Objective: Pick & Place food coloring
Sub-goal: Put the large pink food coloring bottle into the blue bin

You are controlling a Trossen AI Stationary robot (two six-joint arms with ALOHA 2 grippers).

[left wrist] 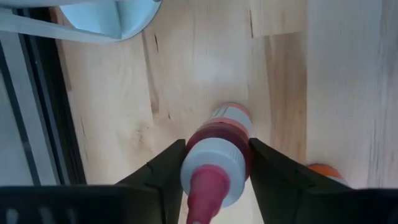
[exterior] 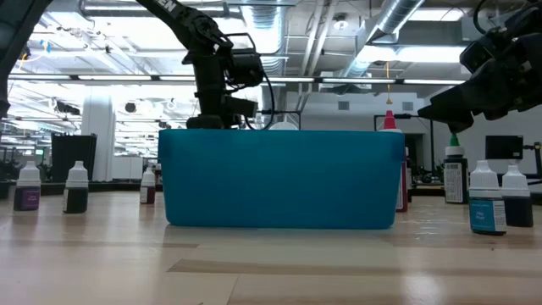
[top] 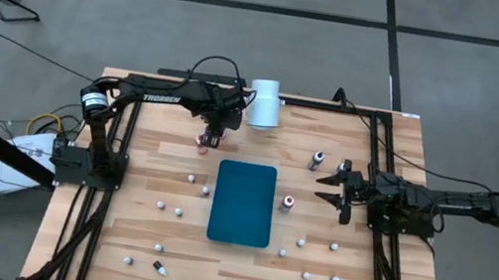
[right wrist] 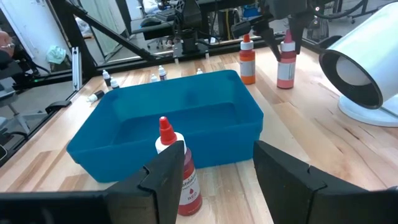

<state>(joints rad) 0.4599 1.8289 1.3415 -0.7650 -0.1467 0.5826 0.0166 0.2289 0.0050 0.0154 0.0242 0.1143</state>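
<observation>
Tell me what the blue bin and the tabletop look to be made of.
Blue bin: probably molded plastic, semi-matte; uniform teal colour, rounded corners, thin smooth walls with soft sheen. Tabletop: wood, likely butcher-block planks with a light finish; visible grain and seams between strips in the left wrist view, faint reflections in the low view.

My work surface is a pale wooden plank table [top: 113, 239]. A teal rectangular plastic bin [top: 243, 203] sits near its middle. Beyond the bin lies a white cylinder [top: 264, 102] on its side. Small food coloring bottles [top: 320, 267] stand scattered on every side of the bin.
</observation>
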